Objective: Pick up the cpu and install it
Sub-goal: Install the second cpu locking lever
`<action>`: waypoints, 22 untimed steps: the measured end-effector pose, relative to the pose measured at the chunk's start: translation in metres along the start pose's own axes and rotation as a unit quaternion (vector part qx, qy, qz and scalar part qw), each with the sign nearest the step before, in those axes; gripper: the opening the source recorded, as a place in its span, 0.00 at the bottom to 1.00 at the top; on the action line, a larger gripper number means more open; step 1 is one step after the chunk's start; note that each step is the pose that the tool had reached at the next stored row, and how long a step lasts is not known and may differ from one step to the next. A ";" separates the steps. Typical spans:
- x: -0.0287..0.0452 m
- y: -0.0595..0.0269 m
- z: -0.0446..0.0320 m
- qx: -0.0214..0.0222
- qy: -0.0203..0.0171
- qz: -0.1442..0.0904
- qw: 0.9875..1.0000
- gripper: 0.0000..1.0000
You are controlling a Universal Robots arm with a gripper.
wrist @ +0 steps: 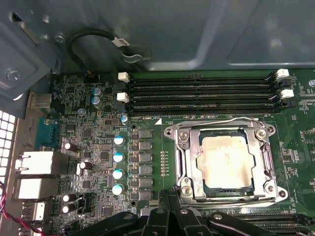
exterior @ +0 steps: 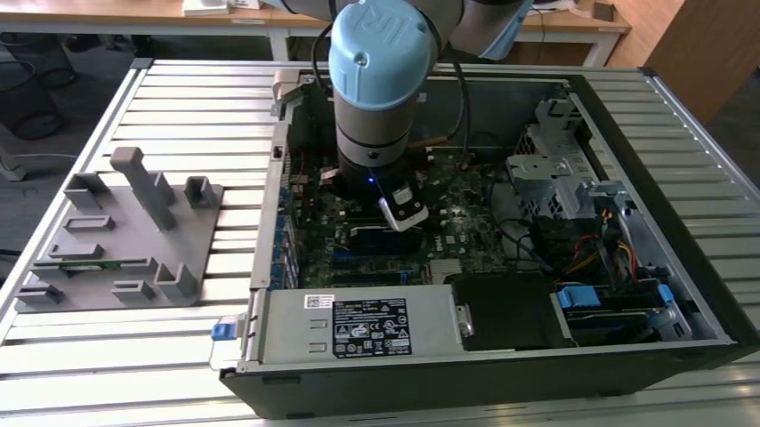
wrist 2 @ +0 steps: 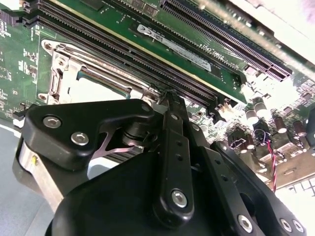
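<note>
I see a ribbed metal surface (exterior: 178, 116) of long slats running across the exterior view. On it lies an open computer case (exterior: 665, 267) toward the exterior view's right, and just beside it, to the left, a grey parts holder (exterior: 119, 240) with upright posts.

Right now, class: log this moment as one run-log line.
arm: inside open black computer case | gripper: above green motherboard | square silver-topped cpu: seated in metal socket frame | grasp: none
</note>
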State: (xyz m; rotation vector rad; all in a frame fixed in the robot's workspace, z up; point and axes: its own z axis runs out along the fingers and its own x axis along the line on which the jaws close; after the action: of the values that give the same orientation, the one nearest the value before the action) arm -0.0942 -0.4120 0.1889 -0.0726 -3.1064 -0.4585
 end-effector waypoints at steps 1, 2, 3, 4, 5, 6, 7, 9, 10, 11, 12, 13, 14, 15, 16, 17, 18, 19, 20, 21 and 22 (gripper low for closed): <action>0.0000 0.0000 0.0000 0.000 0.000 0.000 1.000 0.11; 0.0000 -0.0001 -0.0001 0.000 0.000 0.000 1.000 0.11; 0.0000 -0.0001 -0.0001 0.000 0.000 0.000 1.000 0.11; 0.0000 -0.0001 -0.0001 0.000 0.000 0.000 1.000 0.11; 0.0000 0.0000 -0.0002 0.001 0.000 0.000 1.000 0.11; 0.0000 0.0001 -0.0007 0.001 0.000 0.000 1.000 0.11; 0.0000 0.0004 -0.0015 0.001 0.000 0.000 1.000 0.11; 0.0000 0.0012 -0.0038 0.000 0.000 0.000 1.000 0.11; 0.0001 0.0015 -0.0050 0.000 0.000 0.000 1.000 0.11; 0.0001 0.0018 -0.0060 0.000 0.000 0.000 1.000 0.11; 0.0001 0.0022 -0.0073 0.000 0.000 0.000 1.000 0.11; 0.0001 0.0026 -0.0086 0.000 0.000 0.000 1.000 0.11; 0.0001 0.0029 -0.0097 0.000 0.000 0.000 1.000 0.11; 0.0001 0.0030 -0.0100 0.000 0.000 0.000 1.000 0.11; 0.0001 0.0031 -0.0102 0.000 0.000 0.000 1.000 0.11; 0.0001 0.0032 -0.0107 0.000 0.000 0.000 1.000 0.11; 0.0001 0.0034 -0.0117 0.001 0.000 0.000 1.000 0.11; 0.0001 0.0037 -0.0125 0.000 0.000 0.000 1.000 0.11; 0.0002 0.0040 -0.0135 0.000 0.000 0.000 1.000 0.11; 0.0002 0.0044 -0.0147 0.001 0.001 0.000 1.000 0.11; 0.0002 0.0047 -0.0157 0.000 0.001 0.000 1.000 0.11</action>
State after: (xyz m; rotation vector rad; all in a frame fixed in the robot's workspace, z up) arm -0.0942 -0.4120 0.2053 -0.0730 -3.1052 -0.4568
